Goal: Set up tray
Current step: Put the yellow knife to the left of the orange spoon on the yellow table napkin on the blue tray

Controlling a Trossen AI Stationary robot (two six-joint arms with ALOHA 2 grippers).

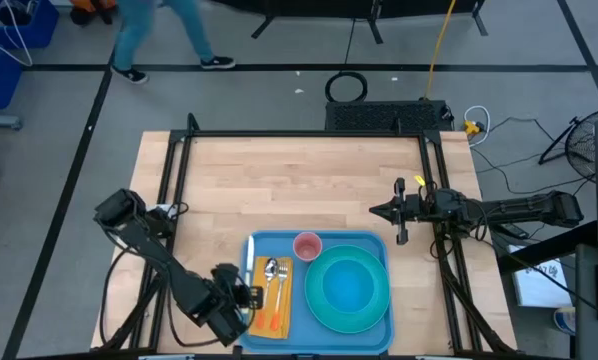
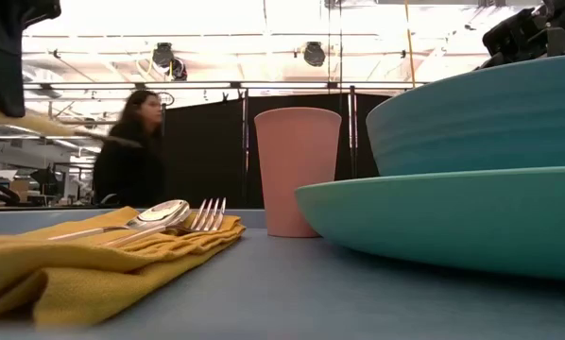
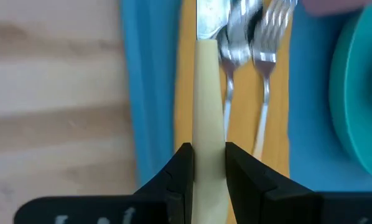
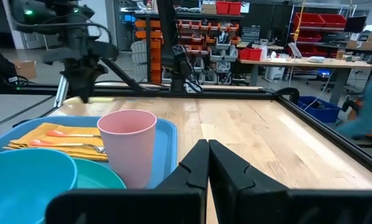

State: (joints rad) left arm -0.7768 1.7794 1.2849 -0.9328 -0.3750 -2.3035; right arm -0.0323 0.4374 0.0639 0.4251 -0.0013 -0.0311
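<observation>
The blue tray (image 1: 269, 243) lies at the table's near edge. On its left part is a yellow napkin (image 1: 275, 312) with a spoon (image 1: 270, 270) and fork (image 1: 282, 268) lying on it. A pink cup (image 1: 307, 245) stands upright at the tray's far side, and a turquoise bowl sits in a turquoise plate (image 1: 349, 288) on its right part. My left gripper (image 1: 241, 293) is over the tray's left edge, shut on a knife (image 3: 208, 93) with a cream handle. My right gripper (image 1: 400, 222), shut and empty, waits above the table beyond the tray's far right corner. My left gripper pinches the knife's cream handle (image 3: 209, 134) between its two fingers (image 3: 185, 167), near the handle's free end. It comes from the table's left side, with the fingers along the knife. The knife is lifted clear above the napkin's left edge (image 2: 37, 121), blade pointing to the far edge.
Bare wooden table (image 1: 299, 180) stretches beyond the tray to the far edge, inside a black frame (image 1: 309, 133). A person (image 2: 136, 146) walks in the room behind the table. Cables and a fan lie on the floor to the right.
</observation>
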